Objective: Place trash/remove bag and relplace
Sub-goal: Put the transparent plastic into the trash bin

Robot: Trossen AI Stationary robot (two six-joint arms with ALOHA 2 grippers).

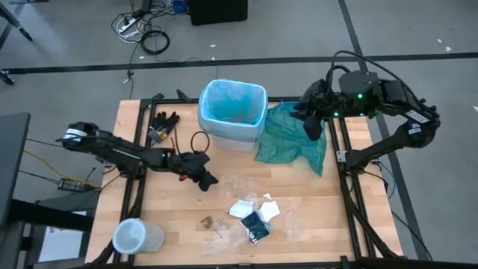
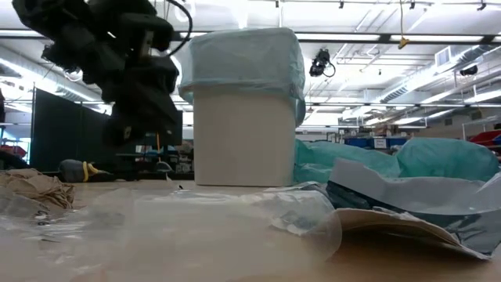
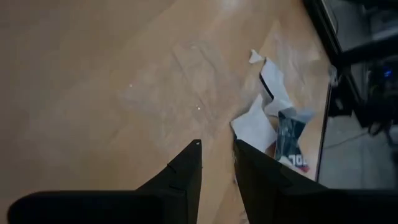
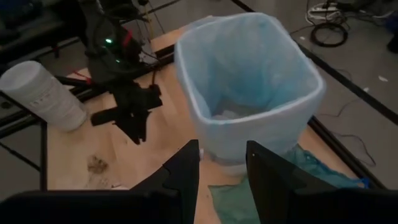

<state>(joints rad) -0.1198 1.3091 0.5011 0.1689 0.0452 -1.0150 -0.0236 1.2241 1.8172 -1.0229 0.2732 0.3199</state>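
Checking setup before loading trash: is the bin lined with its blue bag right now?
Lined. The light blue bag fills the white bin, folded over its rim.

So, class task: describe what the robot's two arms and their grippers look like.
Both arms are dark, jointed, with black cables looping along them. The left gripper and right gripper each end in two tapered black fingers. A small green light glows on the right arm.
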